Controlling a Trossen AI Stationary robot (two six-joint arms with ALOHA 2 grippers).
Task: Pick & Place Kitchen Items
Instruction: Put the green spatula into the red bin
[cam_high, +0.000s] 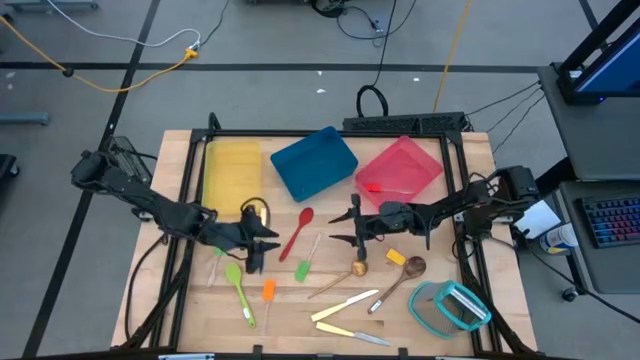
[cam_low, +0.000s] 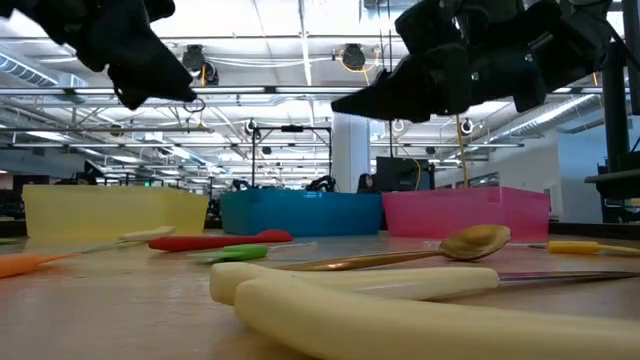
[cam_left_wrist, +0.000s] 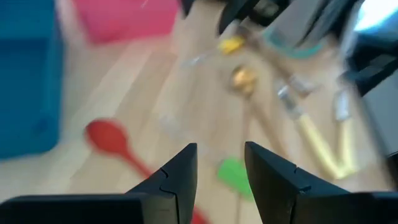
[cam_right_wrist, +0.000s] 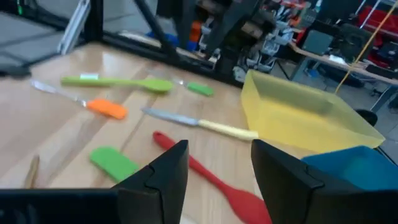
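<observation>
Landmark: blue tray (cam_high: 313, 163), mid-back of table (cam_high: 190, 320). Left of it, yellow tray (cam_high: 232, 172). Left gripper (cam_high: 266, 238) hovering in front of yellow tray, to the blue tray's front-left, fingers (cam_left_wrist: 180, 177) apart, nothing between them. Green spoon (cam_high: 238, 285) and orange-headed piece (cam_high: 268, 291) well in front of blue tray, to its left, near left gripper. Red spoon (cam_high: 297, 232) lying just in front of blue tray, between both grippers; green-headed piece (cam_high: 301, 270) just beyond its handle end. Cream knives (cam_high: 345, 305) far front, in a V near table edge. Right gripper (cam_high: 348, 227) front-right of blue tray, above table, fingers (cam_right_wrist: 166, 173) apart, empty, aimed at red spoon. Wooden spoons (cam_high: 400, 278) farther right-front of blue tray. Pink tray (cam_high: 400, 168) directly right of blue tray. Teal-rimmed container (cam_high: 450, 306) far front-right.
</observation>
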